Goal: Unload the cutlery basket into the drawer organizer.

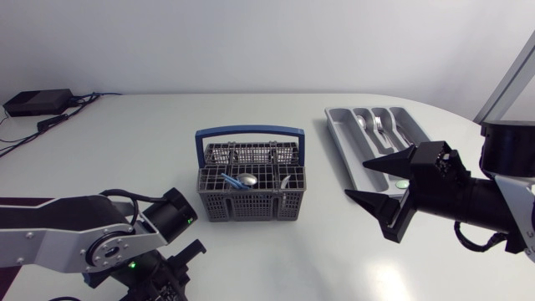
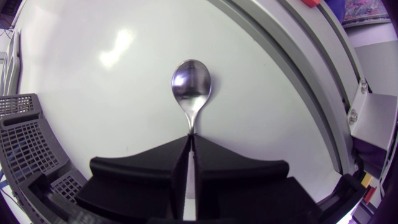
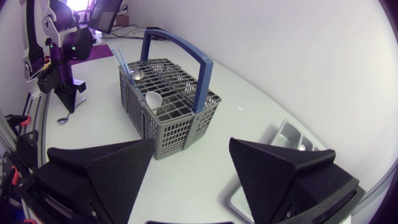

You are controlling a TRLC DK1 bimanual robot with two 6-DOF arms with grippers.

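A lab: left arm (image 1: 75,230) and right arm (image 1: 481,201) flank white table (image 1: 150,142).

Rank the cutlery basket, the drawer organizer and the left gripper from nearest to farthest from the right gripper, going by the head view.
From the right gripper:
1. Drawer organizer, right beside its open fingers, on the table's right side.
2. Cutlery basket, mid-table, toward the left arm.
3. Left gripper, past the basket at the near left, shut on a spoon.

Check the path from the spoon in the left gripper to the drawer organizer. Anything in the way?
Yes. The spoon is clamped in the left gripper, and the cutlery basket stands roughly on the straight line to the drawer organizer. The right gripper, open, also sits at the organizer's near end.
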